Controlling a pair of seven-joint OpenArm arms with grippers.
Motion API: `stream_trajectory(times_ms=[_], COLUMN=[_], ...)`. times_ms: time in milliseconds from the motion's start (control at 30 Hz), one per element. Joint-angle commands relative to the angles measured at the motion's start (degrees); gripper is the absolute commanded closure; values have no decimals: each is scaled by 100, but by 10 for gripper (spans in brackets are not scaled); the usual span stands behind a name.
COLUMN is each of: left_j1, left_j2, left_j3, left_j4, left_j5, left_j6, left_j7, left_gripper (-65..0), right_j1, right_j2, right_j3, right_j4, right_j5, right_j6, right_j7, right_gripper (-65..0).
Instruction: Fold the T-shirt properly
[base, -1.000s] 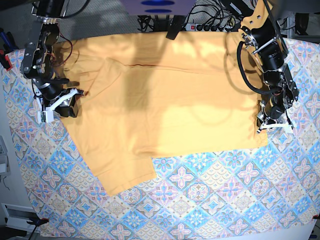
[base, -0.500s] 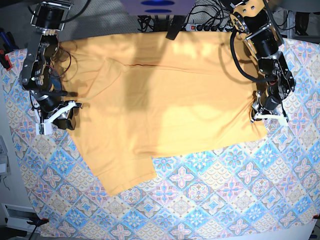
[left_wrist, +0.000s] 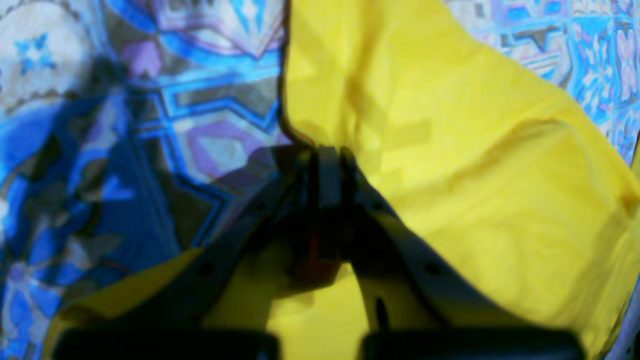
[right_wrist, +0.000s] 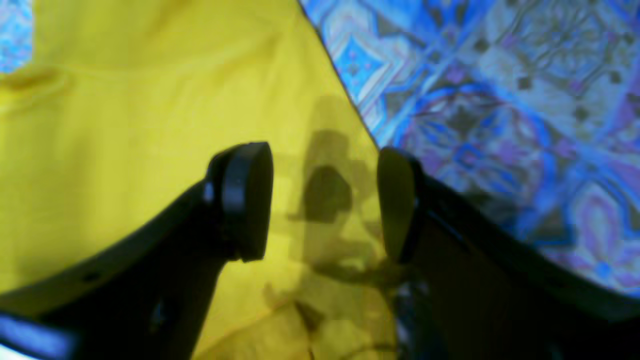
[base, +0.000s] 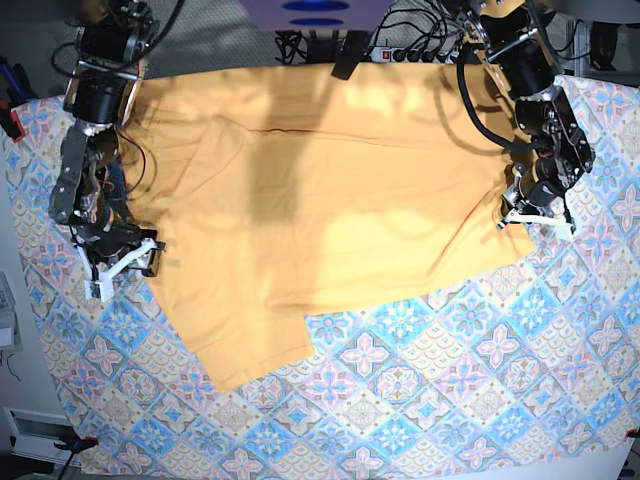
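While the T-shirt (base: 320, 190) lies mostly spread across centre, your folding has hardly begun: left gripper (left_wrist: 327, 172) at three o'clock pinches its edge, right gripper (right_wrist: 325, 200) at nine o'clock gapes, holding nothing.

T-shirt (base: 330, 190): soft woven cloth, matt, plain pale yellow-orange, mostly smooth with shallow creases; thin dark trim line along one edge. Patterned cloth (base: 420, 400) over the desk: printed fabric, matt, blue-pink-beige tile motif, lightly rumpled. Right gripper (right_wrist: 325, 200): jaws of dark plastic, smooth, faint sheen on the rounded pad faces. Left gripper (left_wrist: 327, 172): dark matt plastic, blurred at close range; finer finish not discernible. Arm housings in base view: black, semi-gloss, with white plastic parts at the jaws.
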Motion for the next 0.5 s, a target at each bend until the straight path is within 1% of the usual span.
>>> stream_trajectory(times_ms=[0, 33, 100, 200, 367, 467], left_j1=[-53, -53, -45, 8, 35, 35], left_j2=[-62, -62, -62, -62, -62, -62], left_j3=[4, 4, 4, 4, 4, 4], left_j4=[90, 90, 90, 98, 98, 98], left_j5=[-24, -24, -24, -24, -24, -24], left_j6=[-16, -16, -16, -16, -16, -16], left_j7=[-13, -13, -13, -13, -13, -13], left_gripper=[0, 0, 0, 0, 0, 0], right_j1=[248, 310, 477, 723, 1039, 1145], right_j2=[121, 235, 358, 481, 551, 551], right_j3=[-66, -163, -497, -866, -910, -910], right_j4=[-68, -270, -657, -1220, -2283, -2653], right_j5=[131, 131, 131, 131, 131, 131], right_j6=[47, 47, 47, 47, 47, 56], right_j7=[297, 420, 666, 1017, 1571, 1765], right_gripper=[-331, -330, -330, -330, -330, -329])
